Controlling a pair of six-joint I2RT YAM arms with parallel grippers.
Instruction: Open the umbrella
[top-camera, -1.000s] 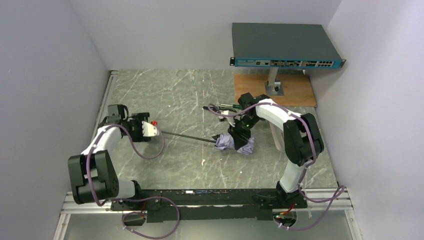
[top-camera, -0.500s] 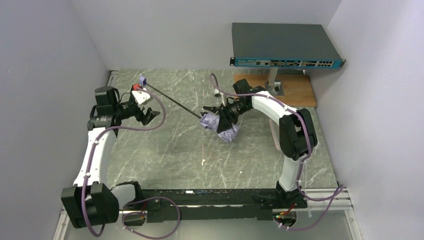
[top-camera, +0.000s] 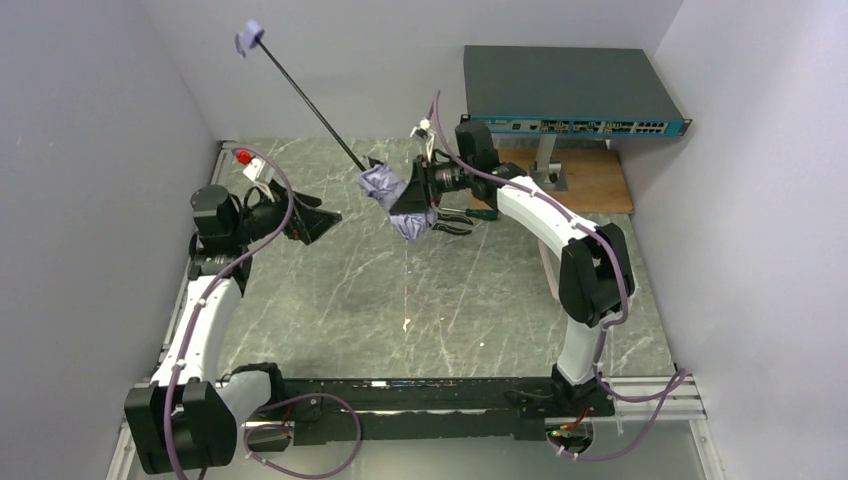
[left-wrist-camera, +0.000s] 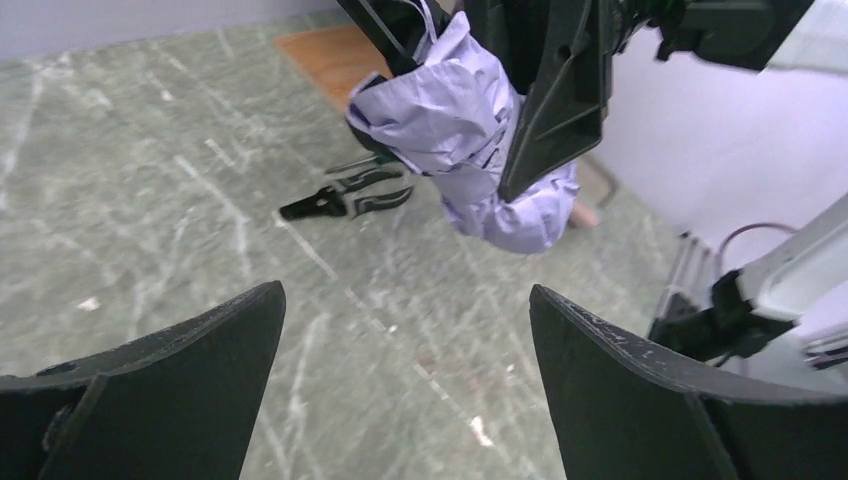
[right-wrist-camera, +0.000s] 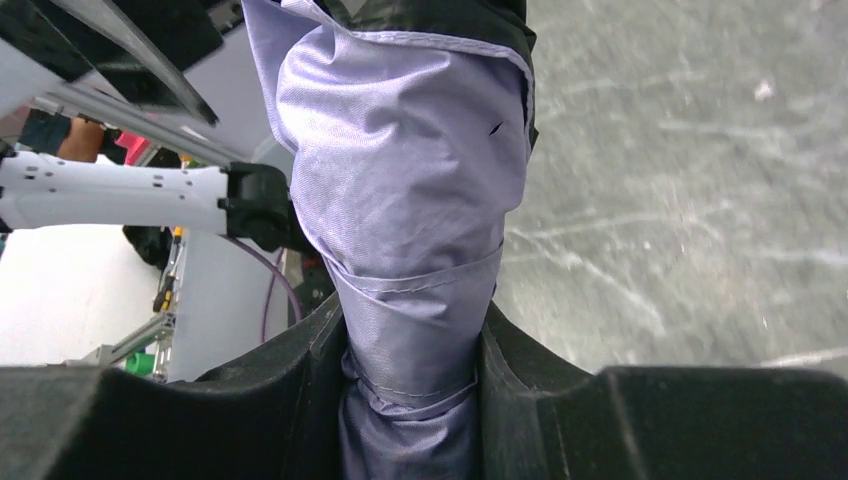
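From where I stand, the right gripper is clamped on the umbrella, squeezing its bunched lilac fabric and holding it above the table. The thin black shaft slants off between ten and eleven o'clock, with the small handle at its far end. At about eight o'clock from the bundle, the left gripper gapes wide apart, holding nothing. Pliers lie on the table.

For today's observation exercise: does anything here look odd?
Yes. The pale lilac folding umbrella is gripped by its bunched canopy in the right gripper, thin black shaft jutting up-left with the handle unheld; the left gripper is open, empty.
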